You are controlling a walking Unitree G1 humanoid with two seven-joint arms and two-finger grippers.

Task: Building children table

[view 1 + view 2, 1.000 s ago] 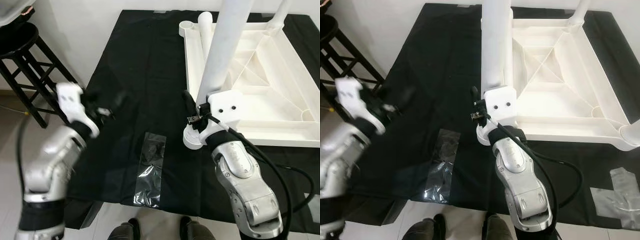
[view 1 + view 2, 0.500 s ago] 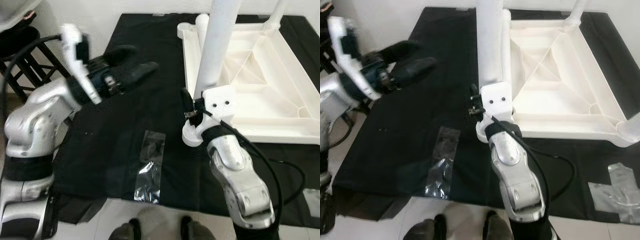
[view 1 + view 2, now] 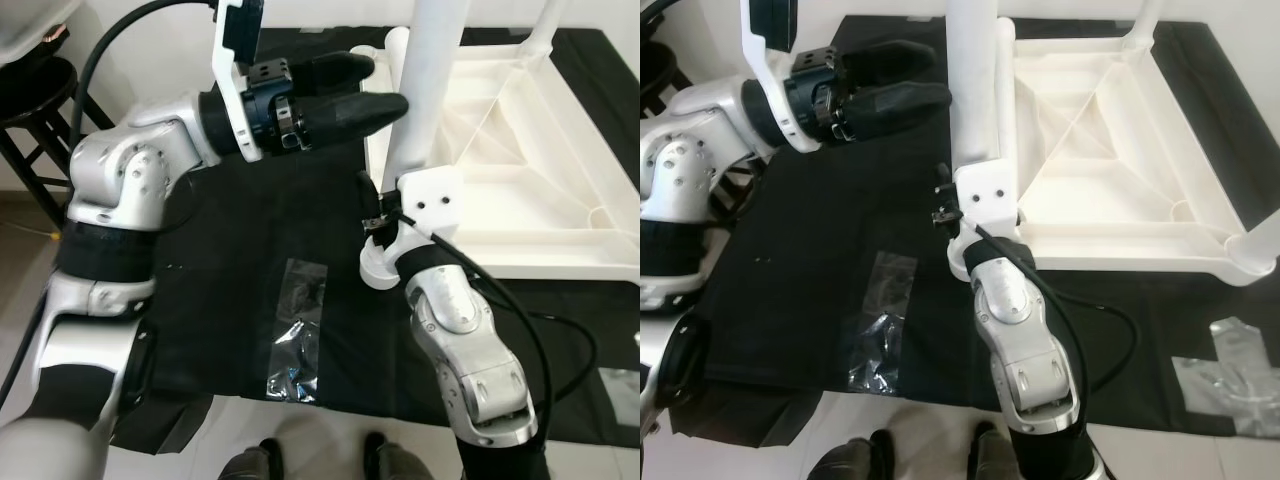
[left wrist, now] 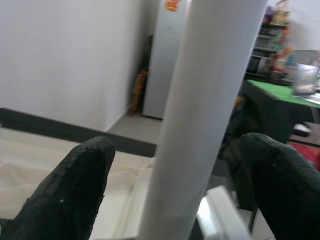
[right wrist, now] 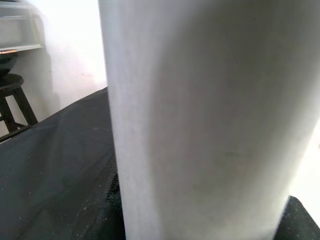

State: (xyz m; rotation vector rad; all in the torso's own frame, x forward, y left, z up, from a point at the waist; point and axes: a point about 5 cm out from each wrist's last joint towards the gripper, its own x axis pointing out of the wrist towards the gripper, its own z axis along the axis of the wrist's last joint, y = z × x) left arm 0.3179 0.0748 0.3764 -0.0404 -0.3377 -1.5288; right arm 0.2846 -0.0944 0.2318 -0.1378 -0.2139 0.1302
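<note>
Nearest the camera, two dark shoe tips (image 3: 315, 462) on pale floor at the front hem of the black cloth (image 3: 230, 290), which hangs loose over its near edge. On the cloth, a clear plastic bag (image 3: 297, 330) lies flat, well apart from both arms, with open cloth around it. Right gripper (image 3: 378, 215) is clamped on the white table leg (image 3: 425, 95) just above its flared foot; the leg stands upright beside the near left corner of the upturned white tabletop (image 3: 520, 175), whose ribbed underside faces up. Right wrist view: the leg (image 5: 200, 120) close against the lens, black cloth and a dark stool behind. Left gripper (image 3: 385, 85) is raised level with the leg's mid shaft, jaws spread, fingertips (image 3: 390, 105) at the leg; touching or not, cannot tell. Left wrist view: the leg (image 4: 210, 115) stands between the two black fingers (image 4: 75, 185), a gap on each side. Past the tabletop's far corner another white leg (image 3: 548, 28) stands up. Black stool (image 3: 40, 110) at the cloth's left edge, by the white wall; more clear plastic on the cloth at right.
</note>
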